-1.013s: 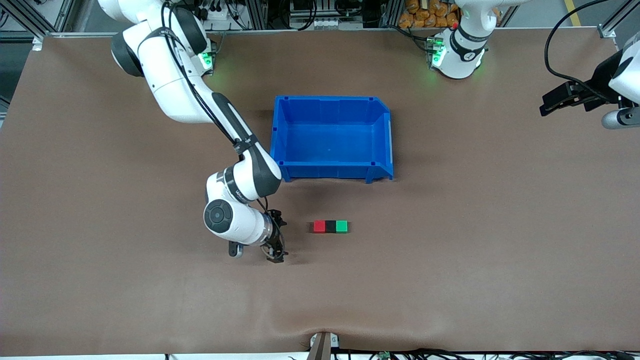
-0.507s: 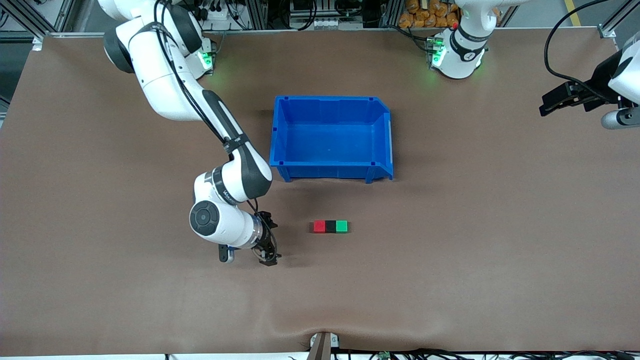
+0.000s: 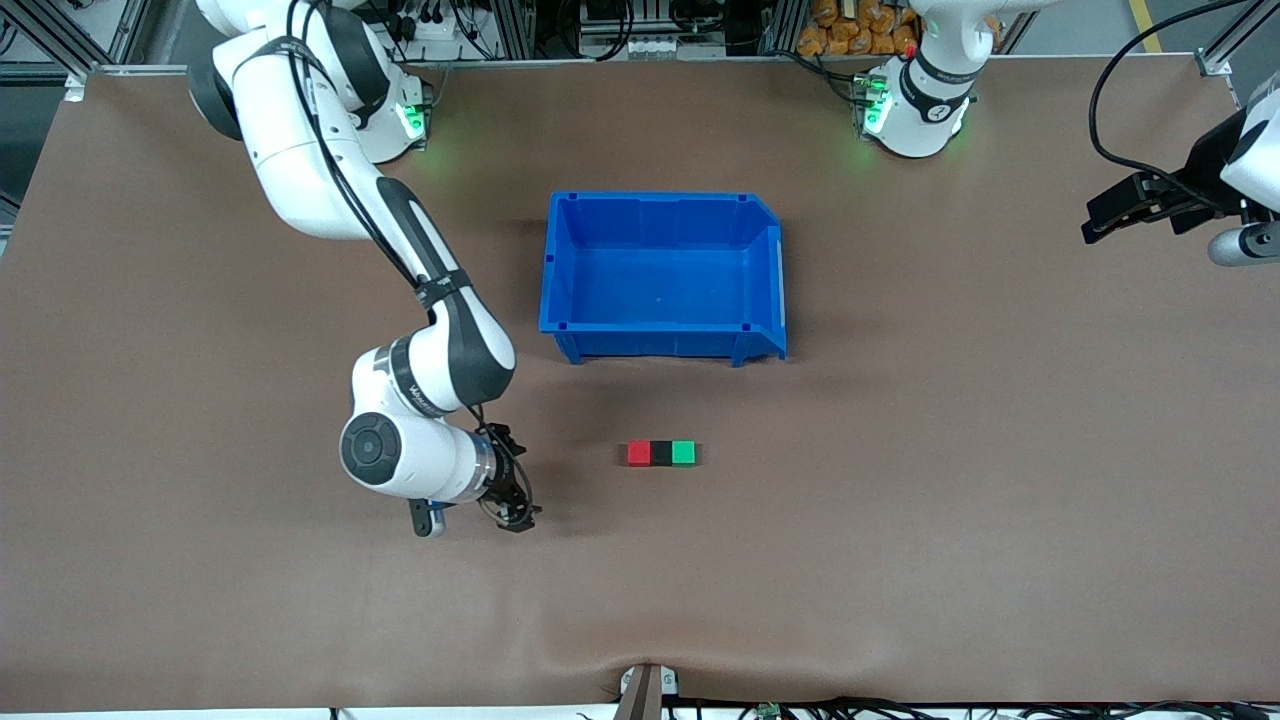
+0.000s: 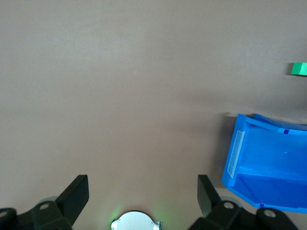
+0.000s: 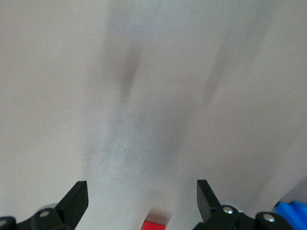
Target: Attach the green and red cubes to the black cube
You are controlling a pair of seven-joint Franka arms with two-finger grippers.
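Front view: cubes (image 3: 661, 453) joined (claws apart).

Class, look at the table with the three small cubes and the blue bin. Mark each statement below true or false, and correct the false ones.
1. The black cube sits between the red cube and the green cube, all in one row. True.
2. The row of cubes lies inside the blue bin. False: it lies on the table, nearer to the front camera than the bin.
3. The right gripper holds the red cube. False: its jaws are open and empty, over bare table toward the right arm's end.
4. The left gripper is open and holds nothing. True.
5. The bin has nothing in it. True.
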